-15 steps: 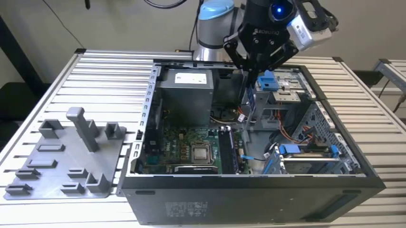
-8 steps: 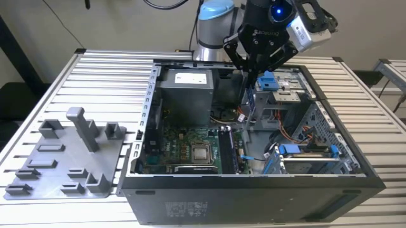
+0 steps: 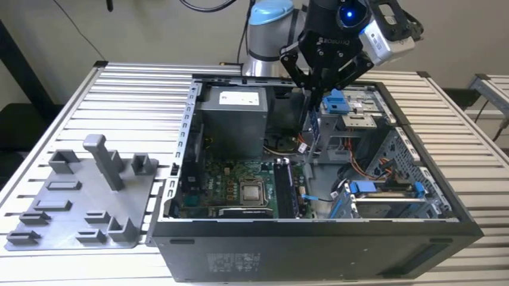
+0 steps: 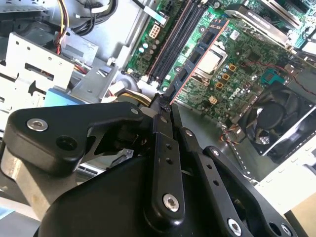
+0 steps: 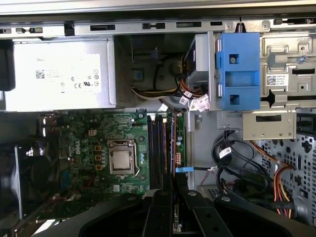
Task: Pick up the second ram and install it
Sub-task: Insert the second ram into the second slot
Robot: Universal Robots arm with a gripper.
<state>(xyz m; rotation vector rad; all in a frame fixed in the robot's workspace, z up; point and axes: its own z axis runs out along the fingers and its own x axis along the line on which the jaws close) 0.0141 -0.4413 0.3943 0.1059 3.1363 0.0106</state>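
My gripper point(image 3: 312, 89) hangs over the open computer case point(image 3: 318, 238), near its back half. Its fingers are shut on the second ram point(image 3: 307, 119), a thin dark stick that hangs edge-on below them. In both wrist views the gripper point(image 4: 163, 101) point(image 5: 174, 185) pinches one end of the second ram point(image 4: 196, 53) point(image 5: 174, 148), which points down at the motherboard. The stick hovers over the long black memory slots point(image 5: 157, 148) point(image 4: 173, 44) beside the silver processor point(image 5: 121, 163). It stays above the board and is not seated.
A grey power supply point(image 3: 230, 116) fills the case's back corner. A blue drive caddy point(image 3: 338, 104) and bundled cables point(image 5: 237, 168) sit close beside the gripper. A black fan point(image 4: 276, 118) stands past the processor. The grey fixture tray point(image 3: 80, 196) lies on the slatted table at the exterior view's left.
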